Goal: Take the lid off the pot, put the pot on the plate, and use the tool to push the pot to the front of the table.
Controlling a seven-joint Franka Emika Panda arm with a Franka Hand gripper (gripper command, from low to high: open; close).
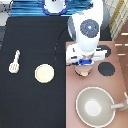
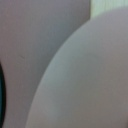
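Observation:
The gripper (image 1: 83, 64) hangs directly over the small pinkish pot (image 1: 83, 73), which stands on the pinkish-brown stove (image 1: 116, 84). Only the pot's lower edge shows beneath the hand. In the wrist view a pale pink rounded surface, the lid (image 2: 85, 80), fills most of the picture from very close. The cream plate (image 1: 44, 73) lies on the black table (image 1: 30, 105), to the exterior view's left of the pot. The white spatula tool (image 1: 15, 61) lies further left.
A large grey-beige sink (image 1: 95, 106) with a tap sits toward the exterior view's bottom. A black burner (image 1: 106, 69) shows to the right of the pot. A white and blue object stands at the top edge.

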